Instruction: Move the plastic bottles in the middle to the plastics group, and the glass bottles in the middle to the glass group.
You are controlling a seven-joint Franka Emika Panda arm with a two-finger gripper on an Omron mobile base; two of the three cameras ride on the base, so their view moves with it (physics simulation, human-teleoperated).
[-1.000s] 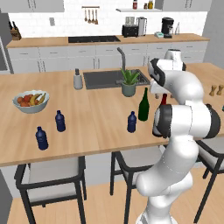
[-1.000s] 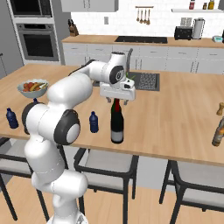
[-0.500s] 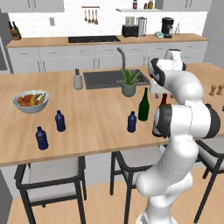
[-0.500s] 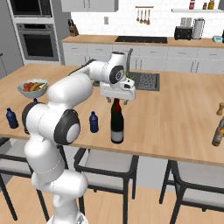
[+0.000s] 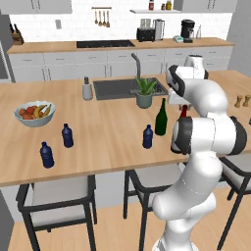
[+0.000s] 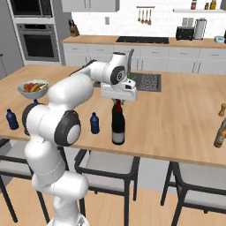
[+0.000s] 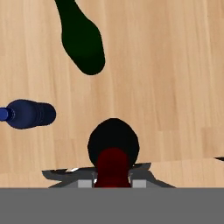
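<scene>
Fingers (image 7: 130, 176) open around reddish top of near-black bottle (image 6: 118, 128), upright on desk (image 6: 176, 123) beside green bottle (image 5: 161, 117) and small blue bottle (image 5: 147, 137).

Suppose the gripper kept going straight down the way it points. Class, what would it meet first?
The near-black wine bottle: its reddish top already sits between the gripper fingers, so it would slide down the neck onto the shoulder, though exact depth is unclear.

Home kitchen, wooden island (image 5: 108, 132) with sink (image 5: 122, 88), wall oven (image 6: 37, 42), stovetop (image 5: 105, 43), toaster (image 5: 146, 34)
</scene>
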